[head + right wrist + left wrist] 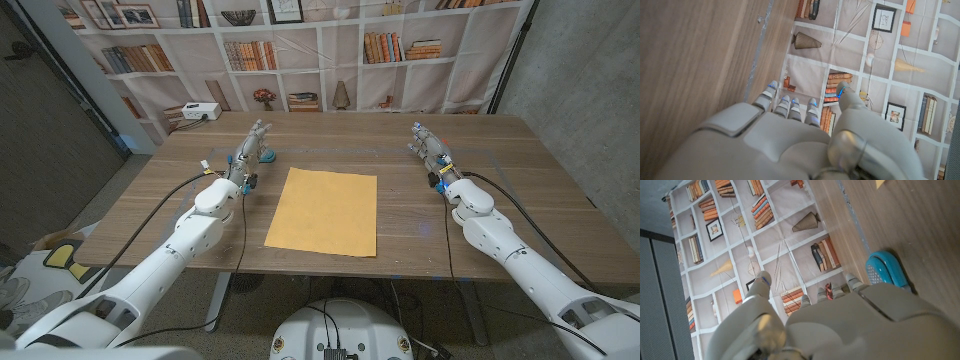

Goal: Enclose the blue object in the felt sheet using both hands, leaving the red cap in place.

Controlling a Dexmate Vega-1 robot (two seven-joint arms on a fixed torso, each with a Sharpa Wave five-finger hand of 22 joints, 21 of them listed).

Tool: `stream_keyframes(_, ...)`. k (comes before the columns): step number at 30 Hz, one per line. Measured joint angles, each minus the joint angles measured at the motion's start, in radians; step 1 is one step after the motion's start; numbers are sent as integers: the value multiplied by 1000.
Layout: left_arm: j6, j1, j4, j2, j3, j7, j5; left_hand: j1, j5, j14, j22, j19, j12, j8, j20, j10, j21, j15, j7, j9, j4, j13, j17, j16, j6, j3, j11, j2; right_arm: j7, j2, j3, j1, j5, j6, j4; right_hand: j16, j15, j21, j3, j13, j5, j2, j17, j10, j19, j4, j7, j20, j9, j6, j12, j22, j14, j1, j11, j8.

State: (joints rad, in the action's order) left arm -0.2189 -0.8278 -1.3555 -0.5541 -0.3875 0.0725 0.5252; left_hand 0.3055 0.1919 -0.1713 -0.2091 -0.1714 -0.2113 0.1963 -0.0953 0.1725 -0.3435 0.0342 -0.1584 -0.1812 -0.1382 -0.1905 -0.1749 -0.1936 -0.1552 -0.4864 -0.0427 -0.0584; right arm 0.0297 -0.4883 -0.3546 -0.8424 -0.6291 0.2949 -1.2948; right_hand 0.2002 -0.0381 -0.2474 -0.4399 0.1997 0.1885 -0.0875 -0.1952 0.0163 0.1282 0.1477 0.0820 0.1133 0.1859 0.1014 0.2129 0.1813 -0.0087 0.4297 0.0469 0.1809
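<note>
Bookshelf backdrop (300,40), a printed sheet of shelves, books and framed pictures, hangs behind a wooden table (520,150) where a two-armed robot stands. None of the printed book spines carries writing that can be read, and no brand or label is legible on any object.

An orange-yellow felt sheet (323,211) lies flat at the middle of the table, between the two arms and apart from both. The left arm (190,235) reaches in from the near left corner; the right arm (500,235) comes from the near right.

The left hand (250,148) stands over the far left part of the table with fingers extended and holding nothing. The right hand (428,146) mirrors it on the far right, fingers apart and likewise holding nothing.

The blue object (267,156), rounded and teal, sits on the table just beside the left hand's fingertips, left of the felt sheet's far corner. The left wrist view shows its perforated face close to the fingers (855,282). A white box (200,111) with a cable rests at the table's far left edge.
</note>
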Motion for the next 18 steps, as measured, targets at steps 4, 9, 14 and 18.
stream_keyframes(4,64,0,-46,-37,-9,47,-53,0,0,-2,0,-1,0,4,-25,0,0,31,14,0,-7,-3,0,0,15,-1,0,0,0,6,1,-6,3,4,-4,0,-7,0,0,-1,-4,-5,0,17,0,0,-2,0,0,3,0,0,7,-5,11,0)
stream_keyframes(9,159,8,-104,-86,-26,91,-113,0,0,0,0,-2,0,4,-48,0,0,46,21,0,-8,-3,-3,0,28,0,8,0,1,13,1,-11,6,18,-6,0,-23,0,4,-5,-4,-9,0,29,2,-4,-4,2,0,4,0,0,12,-9,18,4)
stream_keyframes(14,235,28,-151,-135,-43,109,-152,6,0,6,0,0,0,4,-57,-1,0,53,28,0,-12,-7,-5,0,36,-4,15,-5,5,18,2,-16,9,31,-9,8,-36,0,7,-5,-4,-5,0,43,8,-7,-11,7,0,11,7,0,25,-13,21,4)
stream_keyframes(18,323,48,-186,-171,-60,118,-196,19,0,18,0,-2,-8,4,-63,-7,-6,64,34,-3,-18,-7,-5,0,41,-10,26,-5,7,22,3,-24,9,39,-13,8,-42,0,7,-5,-4,-8,0,47,11,-7,-11,11,0,11,7,0,32,-16,24,8)
